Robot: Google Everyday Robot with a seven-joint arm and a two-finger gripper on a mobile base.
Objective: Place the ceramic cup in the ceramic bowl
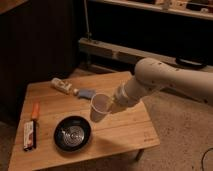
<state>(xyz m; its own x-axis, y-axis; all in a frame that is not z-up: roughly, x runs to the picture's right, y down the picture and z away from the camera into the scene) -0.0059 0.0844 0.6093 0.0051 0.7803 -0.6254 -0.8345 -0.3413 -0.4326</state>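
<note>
Writing on the flat packet (29, 135) by the table's (130, 135) front left corner is too small for us to read. We see the ceramic bowl (72, 133), round, black and shiny, near the front edge. The ceramic cup (99, 108), white and smooth, hangs over the table's middle, tipped a little, just right of the bowl. The gripper (111, 106) pinches its side. The fat white arm (155, 80) slopes down from the right edge.

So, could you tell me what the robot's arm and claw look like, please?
The arm is white, built of thick rounded segments narrowing toward the wrist; no cables or markings show. The claw, at its tip against the cup above the table, looks pale too.
</note>
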